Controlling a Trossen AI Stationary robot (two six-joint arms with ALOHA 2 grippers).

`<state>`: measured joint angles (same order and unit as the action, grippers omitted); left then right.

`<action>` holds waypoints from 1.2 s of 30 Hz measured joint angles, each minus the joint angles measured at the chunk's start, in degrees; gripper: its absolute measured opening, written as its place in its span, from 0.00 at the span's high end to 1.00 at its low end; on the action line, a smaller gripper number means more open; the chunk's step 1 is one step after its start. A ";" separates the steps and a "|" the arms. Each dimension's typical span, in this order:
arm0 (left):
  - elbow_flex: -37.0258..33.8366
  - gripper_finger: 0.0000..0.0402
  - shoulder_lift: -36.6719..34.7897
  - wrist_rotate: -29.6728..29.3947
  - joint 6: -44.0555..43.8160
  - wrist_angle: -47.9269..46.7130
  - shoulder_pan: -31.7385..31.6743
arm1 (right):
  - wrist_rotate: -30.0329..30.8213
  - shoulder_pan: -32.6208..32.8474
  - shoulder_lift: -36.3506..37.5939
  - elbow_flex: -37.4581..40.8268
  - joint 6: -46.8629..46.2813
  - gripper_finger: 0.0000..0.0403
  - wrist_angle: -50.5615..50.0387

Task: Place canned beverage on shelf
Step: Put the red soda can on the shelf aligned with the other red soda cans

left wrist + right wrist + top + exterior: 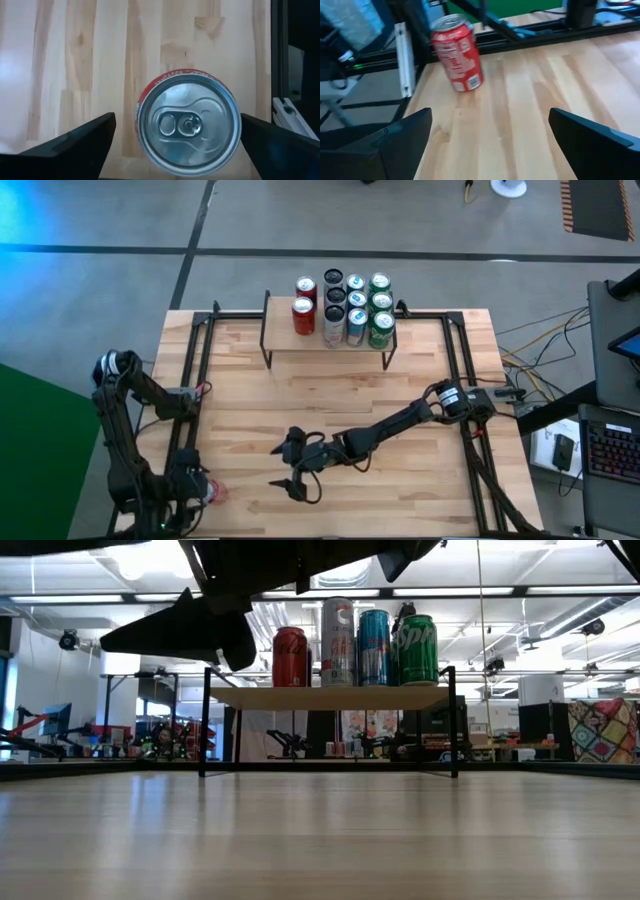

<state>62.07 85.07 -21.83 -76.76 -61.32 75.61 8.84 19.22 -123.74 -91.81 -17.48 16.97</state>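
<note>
Red can (189,122) with a silver top and pull tab stands upright at the table's (330,400) front-left corner, directly under my left gripper (175,142), fingers spread wide either side, not touching. My right gripper (292,465) hangs mid-front, fingers spread, holding nothing; shelf (330,340) at the back edge carries red, silver, blue and green cans

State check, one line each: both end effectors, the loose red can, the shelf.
Left end effector: open, directly above the red can, fingers either side, not touching.
Right end effector: open, empty, over mid-table, facing the red can.
Red can: upright on the table near the left edge, unopened, not held.
Shelf: standing at the table's far edge, loaded with upright cans.
</note>
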 joint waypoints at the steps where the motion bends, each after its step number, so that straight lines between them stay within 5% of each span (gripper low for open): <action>1: -0.28 0.01 -0.14 -0.02 0.42 0.35 0.00 | 1.17 0.00 0.00 0.00 -0.22 0.02 -0.04; 11: -0.60 0.31 -0.80 -1.88 1.03 1.08 -0.08 | 6.25 0.01 1.31 0.00 -2.49 0.03 -2.98; 17: -0.96 0.31 -0.85 -3.12 0.59 1.35 -0.88 | 6.26 0.28 2.36 0.00 -3.69 0.03 -5.87; 24: -2.85 0.04 -0.85 -3.76 1.09 3.12 -2.75 | 6.24 0.28 2.23 0.00 -5.04 0.03 -7.88; 33: -5.67 0.27 -1.22 -2.73 2.64 3.97 -4.28 | 7.80 0.40 2.23 0.00 -5.01 0.03 -7.73; 36: -5.67 0.28 -2.15 -2.47 3.33 3.84 -4.58 | 7.80 0.42 2.23 0.00 -5.03 0.03 -8.09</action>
<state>56.40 82.92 -24.30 -73.44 -57.47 71.04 16.63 19.64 -121.51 -91.81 -22.51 8.88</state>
